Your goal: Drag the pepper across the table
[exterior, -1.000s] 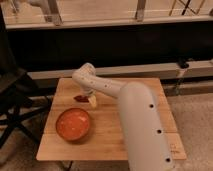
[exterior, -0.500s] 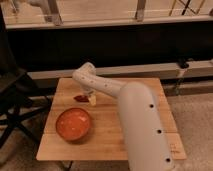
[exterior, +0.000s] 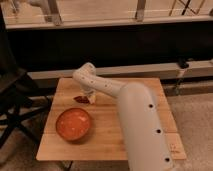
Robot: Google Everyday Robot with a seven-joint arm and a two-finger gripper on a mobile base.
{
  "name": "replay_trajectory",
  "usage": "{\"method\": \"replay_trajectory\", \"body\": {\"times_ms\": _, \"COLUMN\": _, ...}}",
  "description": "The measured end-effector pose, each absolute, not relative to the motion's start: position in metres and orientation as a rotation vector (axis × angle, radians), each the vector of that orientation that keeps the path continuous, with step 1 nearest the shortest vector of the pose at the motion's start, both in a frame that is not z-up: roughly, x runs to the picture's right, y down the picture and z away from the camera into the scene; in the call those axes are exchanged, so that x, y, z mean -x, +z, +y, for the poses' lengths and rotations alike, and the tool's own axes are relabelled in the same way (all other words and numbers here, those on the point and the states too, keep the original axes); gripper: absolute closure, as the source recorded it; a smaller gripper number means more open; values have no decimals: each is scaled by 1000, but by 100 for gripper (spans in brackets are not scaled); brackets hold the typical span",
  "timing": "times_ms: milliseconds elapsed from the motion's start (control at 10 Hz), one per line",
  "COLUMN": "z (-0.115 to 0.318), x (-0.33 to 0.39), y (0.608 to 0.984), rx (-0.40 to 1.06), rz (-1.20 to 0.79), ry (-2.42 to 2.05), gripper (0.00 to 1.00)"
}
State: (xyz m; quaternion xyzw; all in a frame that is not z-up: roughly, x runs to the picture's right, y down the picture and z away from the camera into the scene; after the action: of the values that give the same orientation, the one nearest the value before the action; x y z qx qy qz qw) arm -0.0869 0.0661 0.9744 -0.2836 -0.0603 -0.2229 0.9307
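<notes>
Arm link (exterior: 142, 125): smooth off-white cylindrical shell, lower right of frame; angled up-left across the planks, apparently to carry the tool over the far left part of the top.
Table (exterior: 107, 145): rectangular, light wood, slatted plank top with visible seams; flat surface, judged suitable for sliding a small item.
Bowl (exterior: 73, 124): large, round, orange-red, smooth-walled; lower left of the tabletop, apart from the pepper; judged an obstacle for any drag toward the frame bottom.
Pepper (exterior: 82, 99): slim, elongated, dark red; flat on the planks, left of centre, just above the bowl in the frame.
Gripper (exterior: 90, 95): pointed down at the tabletop, just right of the pepper, low, probably for pressing or pushing; contact not determinable; clenched, released or grasping: cannot tell.
Wrist joint (exterior: 86, 75): rounded white housing, bent downward above the tool.
Chair (exterior: 15, 100): dark frame, left edge, beside the table.
Ledge (exterior: 150, 70): pale horizontal sill behind the table, dark panel above.
</notes>
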Motion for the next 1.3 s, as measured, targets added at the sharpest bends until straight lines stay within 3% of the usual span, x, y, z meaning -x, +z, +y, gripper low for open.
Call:
{"method": "replay_trajectory", "body": {"times_ms": 200, "z": 67, "x": 87, "y": 975, "rx": 583, "rz": -123, "ry": -459, "gripper": 65}}
{"method": "replay_trajectory", "body": {"times_ms": 400, "z": 68, "x": 87, "y": 976, "rx": 585, "rz": -123, "ry": -466, "gripper": 78}}
{"method": "replay_trajectory", "body": {"times_ms": 700, "z": 67, "x": 87, "y": 976, "rx": 585, "rz": -123, "ry": -466, "gripper": 81}}
{"method": "replay_trajectory", "body": {"times_ms": 900, "z": 66, "x": 87, "y": 976, "rx": 585, "rz": -124, "ry": -468, "gripper": 93}}
{"method": "replay_trajectory", "body": {"times_ms": 1300, "z": 64, "x": 88, "y": 977, "rx": 584, "rz": -124, "ry": -472, "gripper": 96}}
